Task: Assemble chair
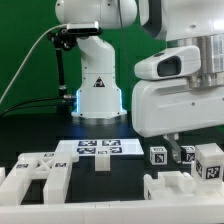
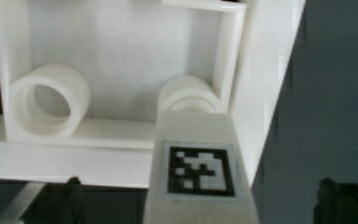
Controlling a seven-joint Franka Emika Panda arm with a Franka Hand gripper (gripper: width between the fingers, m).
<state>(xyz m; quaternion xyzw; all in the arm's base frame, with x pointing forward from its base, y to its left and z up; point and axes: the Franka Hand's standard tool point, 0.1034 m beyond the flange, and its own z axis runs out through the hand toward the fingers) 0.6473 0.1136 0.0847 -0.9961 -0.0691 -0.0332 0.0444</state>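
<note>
The chair is in loose matte white parts along the table's front. In the exterior view my gripper hangs under the big white hand, around one tagged post at the exterior view's right. In the wrist view a narrow white bar with a square tag lies between my fingertips. Neither dark finger touches it, and there are gaps on both sides. Beyond the bar lies a white frame-like part with two round rings inside. The gripper stands open and holds nothing.
The marker board lies flat in the middle of the dark table. Tagged slabs and blocks sit at the exterior view's front left, and a small upright block stands before the board. A notched block is at the front right. The arm's base stands behind.
</note>
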